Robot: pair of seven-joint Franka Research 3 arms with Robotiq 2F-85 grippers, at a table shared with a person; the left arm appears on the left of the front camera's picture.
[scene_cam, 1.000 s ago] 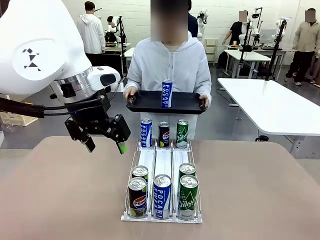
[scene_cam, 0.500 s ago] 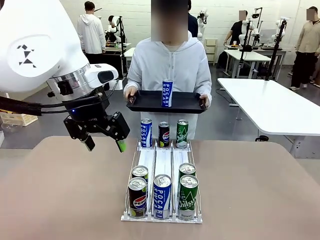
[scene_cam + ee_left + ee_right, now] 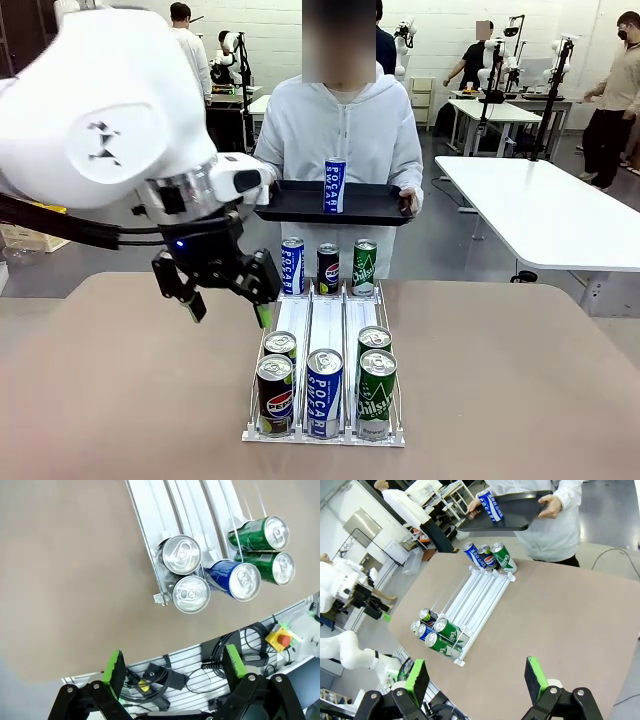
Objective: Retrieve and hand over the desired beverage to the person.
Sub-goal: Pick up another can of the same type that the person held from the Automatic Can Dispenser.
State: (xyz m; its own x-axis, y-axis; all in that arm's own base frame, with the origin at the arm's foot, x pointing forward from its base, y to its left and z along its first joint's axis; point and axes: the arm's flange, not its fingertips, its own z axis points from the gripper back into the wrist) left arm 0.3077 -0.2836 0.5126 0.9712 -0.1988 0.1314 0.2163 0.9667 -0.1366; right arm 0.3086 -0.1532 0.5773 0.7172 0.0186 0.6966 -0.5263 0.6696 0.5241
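The left tool [image 3: 229, 310] hangs wide open and empty just beside the rack [image 3: 325, 318]; the right tool [image 3: 477, 680] is likewise open and empty. The person [image 3: 345, 130] holds a tray [image 3: 295, 205] carrying a blue can [image 3: 334, 187], so I judge this is the approach. Next it should descend around the front Pepsi can [image 3: 324, 392].

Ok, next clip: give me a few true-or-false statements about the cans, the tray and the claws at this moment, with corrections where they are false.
1. The left claw is open and holds nothing. True.
2. The tray held by the person is bare. False: a blue can stands upright on it.
3. The near end of the rack holds five cans. True.
4. The middle lane's near can is green. False: it is blue; the green cans stand in the right lane.
5. The right claw is shut on a can. False: it is open and empty.
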